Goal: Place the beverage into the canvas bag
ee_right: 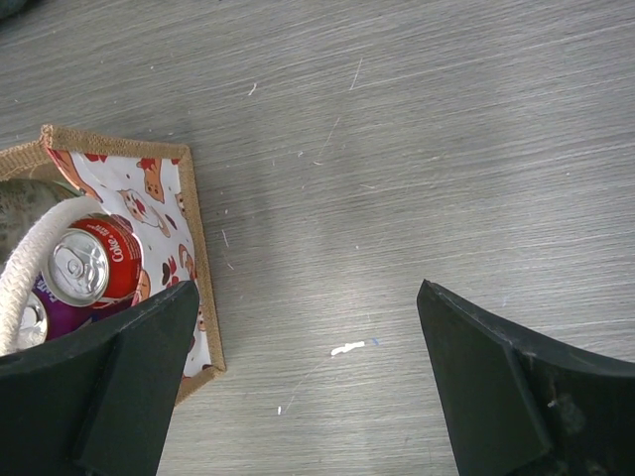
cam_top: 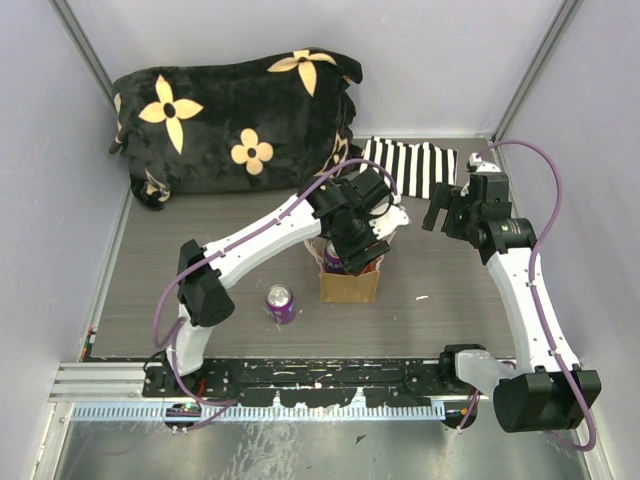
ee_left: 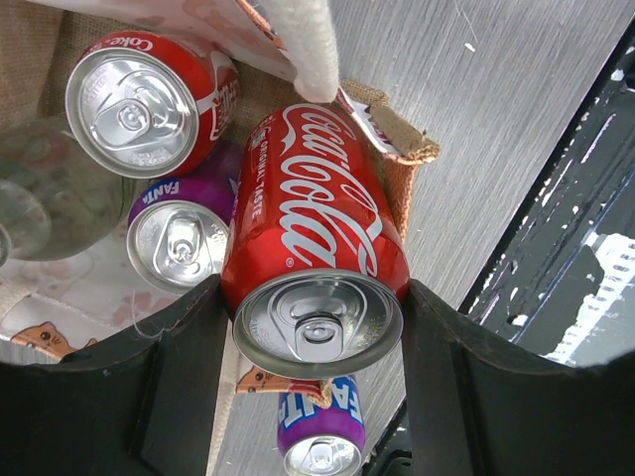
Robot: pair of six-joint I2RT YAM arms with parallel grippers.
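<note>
Left gripper [ee_left: 317,342]: closed on a red Coca-Cola can [ee_left: 316,248], one finger pressed against each side of the can near its lid end.
Coca-Cola can: carried with the lid toward the wrist camera and the base pointing down at the bag; it hangs across the bag's rim, its lower part over the opening.
Canvas bag [cam_top: 350,286]: tan, standing upright on the desk [cam_top: 450,300] near the middle, directly beneath the left gripper; mouth open, patterned white lining visible.
Bag handle [ee_left: 303,50]: cream rope loop, lying across the opening just beyond the held can.
Bag contents: an upright Coke can [ee_left: 139,99] and a purple Fanta can [ee_left: 184,243], both lids up and side by side; a clear rounded item next to them, which cannot be identified.
Loose Fanta can [cam_top: 280,303]: upright on the desk, just left of the bag and outside it.
Right gripper [ee_right: 308,382]: jaws spread wide, nothing between them, above bare desk to the right of the bag.
Striped cloth [cam_top: 410,165]: black and white, flat at the back of the desk.
Floral blanket [cam_top: 235,120]: black with cream flowers, bunched at back left.
</note>
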